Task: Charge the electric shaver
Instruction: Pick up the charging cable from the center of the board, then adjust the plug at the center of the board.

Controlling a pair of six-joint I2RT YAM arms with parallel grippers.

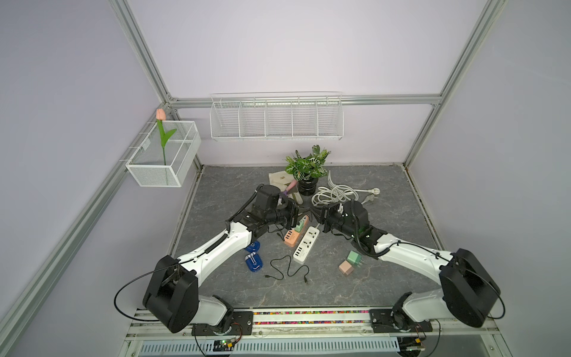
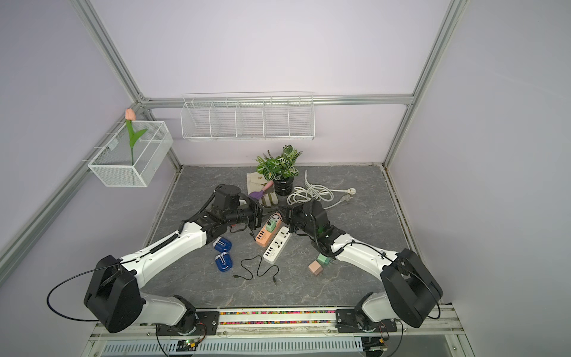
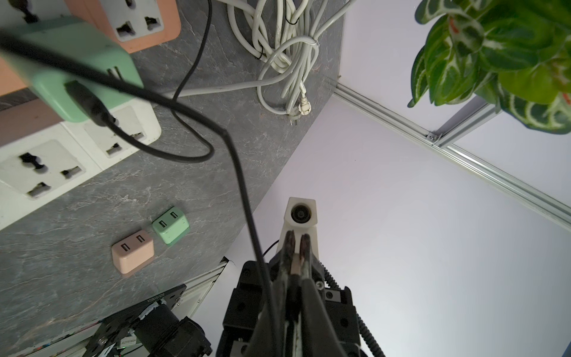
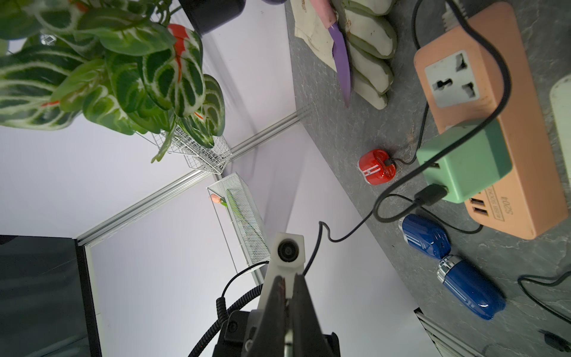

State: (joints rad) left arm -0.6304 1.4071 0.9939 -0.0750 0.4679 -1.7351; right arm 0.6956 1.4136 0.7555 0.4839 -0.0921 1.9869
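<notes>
A small red shaver (image 4: 377, 167) lies on the table with a thin black cable at its end; in both top views my left arm hides it. Two blue shavers (image 1: 254, 262) (image 4: 472, 290) lie near the left arm. A green adapter (image 1: 299, 227) (image 3: 77, 68) sits in the orange power strip (image 4: 494, 123) with a black USB plug in it. My left gripper (image 1: 307, 212) (image 3: 296, 279) is slightly open with a dark piece of the black cable (image 3: 244, 191) between its fingers. My right gripper (image 1: 316, 213) (image 4: 289, 279) is shut, tip to tip with the left one above the strips.
A white power strip (image 1: 306, 247) lies beside the orange one. A loose black cable (image 1: 287, 269), a pink adapter (image 1: 346, 268) and a green adapter (image 1: 354, 258) lie in front. Behind stand a potted plant (image 1: 307, 167), a coiled white cord (image 1: 333, 193) and a purple knife (image 4: 341, 58).
</notes>
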